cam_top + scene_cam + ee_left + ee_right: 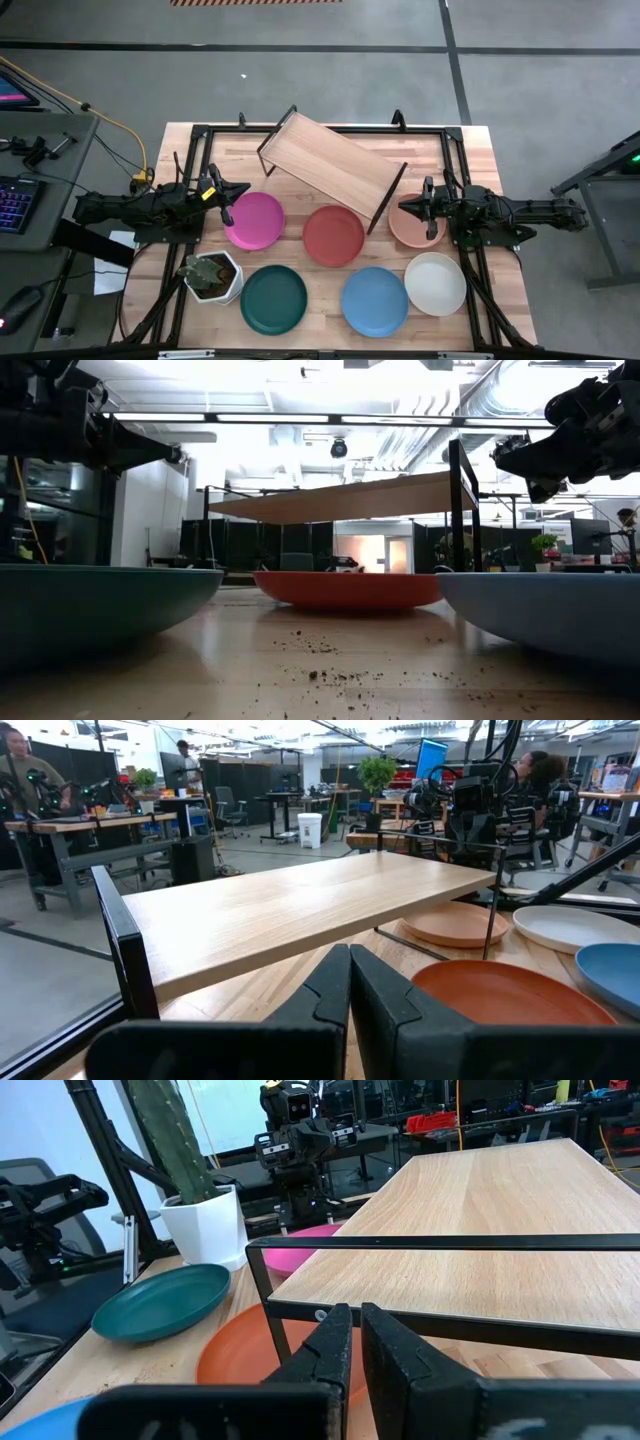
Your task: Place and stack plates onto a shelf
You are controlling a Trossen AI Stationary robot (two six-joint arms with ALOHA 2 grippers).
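Observation:
The light wood shelf stands askew on its black wire legs at the middle of the table's far half. Six plates lie flat on the tabletop: magenta, red and peach in a row by the shelf, dark green, blue and white nearer. My left gripper hovers shut over the magenta plate's left rim. My right gripper hovers shut over the peach plate's far part. Both point at the shelf and hold nothing.
A white hexagonal pot with a cactus stands near the left edge, beside the dark green plate. Crumbs of soil lie on the near tabletop. A black frame runs around the table. People sit at desks in the room beyond.

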